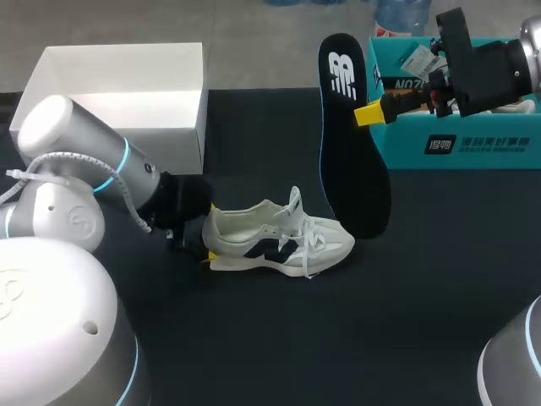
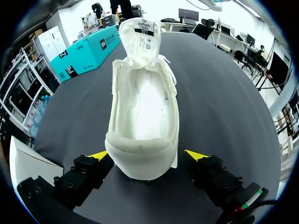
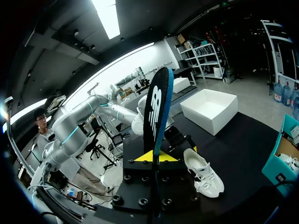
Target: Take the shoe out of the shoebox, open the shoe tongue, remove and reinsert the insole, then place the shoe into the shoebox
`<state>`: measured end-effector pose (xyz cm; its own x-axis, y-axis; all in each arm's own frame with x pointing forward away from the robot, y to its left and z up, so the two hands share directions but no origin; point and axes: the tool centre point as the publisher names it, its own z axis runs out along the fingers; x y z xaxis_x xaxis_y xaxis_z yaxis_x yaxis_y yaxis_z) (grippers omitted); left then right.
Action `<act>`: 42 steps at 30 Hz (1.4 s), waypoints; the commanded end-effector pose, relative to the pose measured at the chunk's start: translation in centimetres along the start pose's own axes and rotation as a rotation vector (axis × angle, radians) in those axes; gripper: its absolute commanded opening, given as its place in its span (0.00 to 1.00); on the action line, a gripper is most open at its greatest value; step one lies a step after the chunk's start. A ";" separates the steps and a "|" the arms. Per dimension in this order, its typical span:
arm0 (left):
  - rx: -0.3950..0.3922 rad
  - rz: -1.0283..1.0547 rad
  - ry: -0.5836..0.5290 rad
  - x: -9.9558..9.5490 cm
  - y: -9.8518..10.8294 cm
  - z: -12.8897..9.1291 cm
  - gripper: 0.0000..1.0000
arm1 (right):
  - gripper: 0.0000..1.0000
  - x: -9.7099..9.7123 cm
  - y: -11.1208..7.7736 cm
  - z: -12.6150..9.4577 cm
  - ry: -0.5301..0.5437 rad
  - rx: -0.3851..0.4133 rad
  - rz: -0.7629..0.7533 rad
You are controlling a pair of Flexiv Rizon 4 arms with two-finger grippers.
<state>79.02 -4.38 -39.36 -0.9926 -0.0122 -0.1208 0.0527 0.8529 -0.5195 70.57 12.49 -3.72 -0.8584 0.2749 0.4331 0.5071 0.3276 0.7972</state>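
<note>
Shoe (image 1: 279, 241) stands on its sole on the black table (image 1: 380, 338), outside the open white shoebox (image 1: 118, 93). It's white with dark side panels, tongue up. Left gripper (image 2: 145, 155) is at the heel, not clamped. Right gripper (image 1: 372, 112) pinches the insole (image 1: 351, 144): flat, black, blue-edged, held on end by the heel half. Teal box (image 1: 456, 148) is behind.

Matt black insole (image 1: 351, 144), soft white cloth shoe (image 1: 279, 241)
</note>
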 end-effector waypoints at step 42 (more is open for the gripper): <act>-0.452 0.035 0.037 -0.8 -2.7 -4.4 1.00 | 0.00 -0.1 0.0 0.1 0.000 0.002 0.001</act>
<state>79.25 -4.22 -34.16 -0.9948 0.0326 -0.0960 0.0427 0.9936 -0.1043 70.54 12.47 -3.72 -0.8585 0.2745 0.4330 0.5069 0.3271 0.7975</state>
